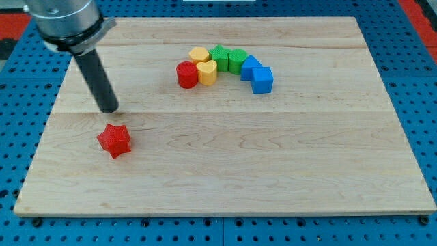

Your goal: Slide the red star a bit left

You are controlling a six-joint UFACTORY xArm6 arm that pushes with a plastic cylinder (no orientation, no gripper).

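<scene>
Camera view: my tip (108, 109) just beyond red star (114, 141), slightly left, apart. Tool is plain rod, pinches nothing. Push seemingly not started; tip needs star's right side.

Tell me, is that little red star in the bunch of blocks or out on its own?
On its own: the red star sits apart at the view's lower left, my tip just above it, not touching.

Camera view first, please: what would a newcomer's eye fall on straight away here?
Probably the dark rod at the view's upper left, my tip resting just above the lone red star. Next, the arc of blocks at top centre: red cylinder, two yellow, two green, two blue, packed together.
</scene>
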